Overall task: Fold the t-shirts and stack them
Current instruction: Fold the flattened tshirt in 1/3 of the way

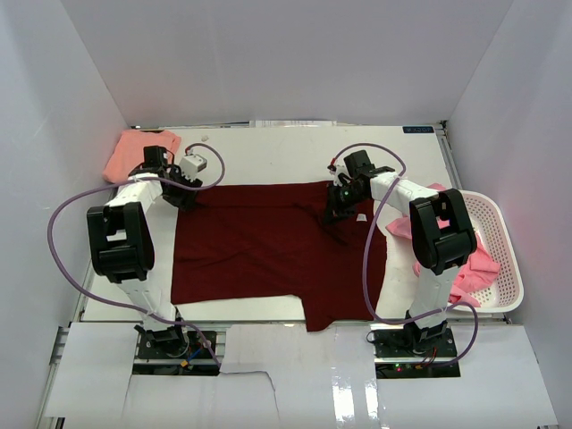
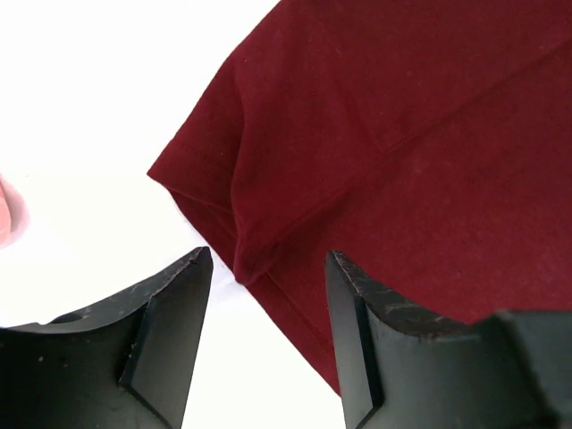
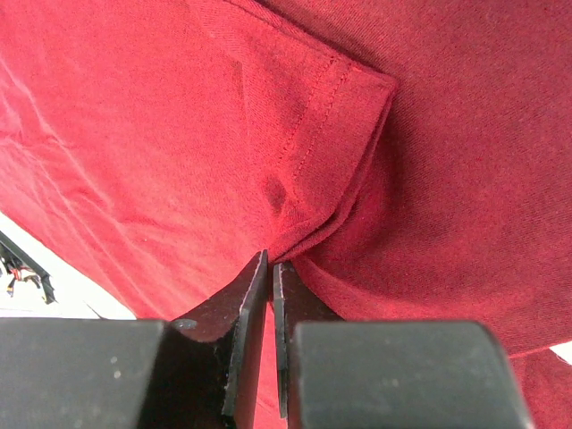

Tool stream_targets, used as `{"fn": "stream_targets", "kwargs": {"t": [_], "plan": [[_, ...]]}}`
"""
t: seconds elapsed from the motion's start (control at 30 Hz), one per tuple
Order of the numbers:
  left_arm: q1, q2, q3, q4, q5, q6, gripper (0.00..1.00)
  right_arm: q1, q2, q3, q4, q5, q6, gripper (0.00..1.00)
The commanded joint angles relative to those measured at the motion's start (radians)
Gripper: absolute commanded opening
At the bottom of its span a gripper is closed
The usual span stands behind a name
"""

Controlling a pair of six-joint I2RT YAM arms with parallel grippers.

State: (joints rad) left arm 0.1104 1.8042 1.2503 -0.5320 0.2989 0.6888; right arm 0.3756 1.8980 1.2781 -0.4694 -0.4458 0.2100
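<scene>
The white worktop (image 1: 268, 152) is covered across its middle by the dark maroon t-shirt (image 1: 259, 250), which is spread out flat, while a white mesh basket (image 1: 511, 234) holding bright pink t-shirts (image 1: 474, 268) is set at the right edge and a salmon t-shirt (image 1: 134, 152) is left at the far left corner. The left gripper (image 2: 268, 268) is held with its jaws spread just above a corner of the maroon t-shirt's bottom hem, nothing being clamped. The right gripper (image 3: 270, 264) is pressed together, a bunched fold of the maroon fabric being pinched at its tips.
</scene>
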Motion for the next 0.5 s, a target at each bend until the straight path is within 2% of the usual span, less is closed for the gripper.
{"fn": "stream_targets", "kwargs": {"t": [0.0, 0.47], "plan": [[0.011, 0.003, 0.035, 0.015, 0.005, 0.003, 0.64, 0.006, -0.002, 0.000, 0.011, -0.019, 0.011, 0.12], [0.018, 0.055, 0.069, 0.013, 0.017, -0.025, 0.57, 0.011, 0.004, 0.003, 0.008, -0.010, 0.011, 0.12]]}}
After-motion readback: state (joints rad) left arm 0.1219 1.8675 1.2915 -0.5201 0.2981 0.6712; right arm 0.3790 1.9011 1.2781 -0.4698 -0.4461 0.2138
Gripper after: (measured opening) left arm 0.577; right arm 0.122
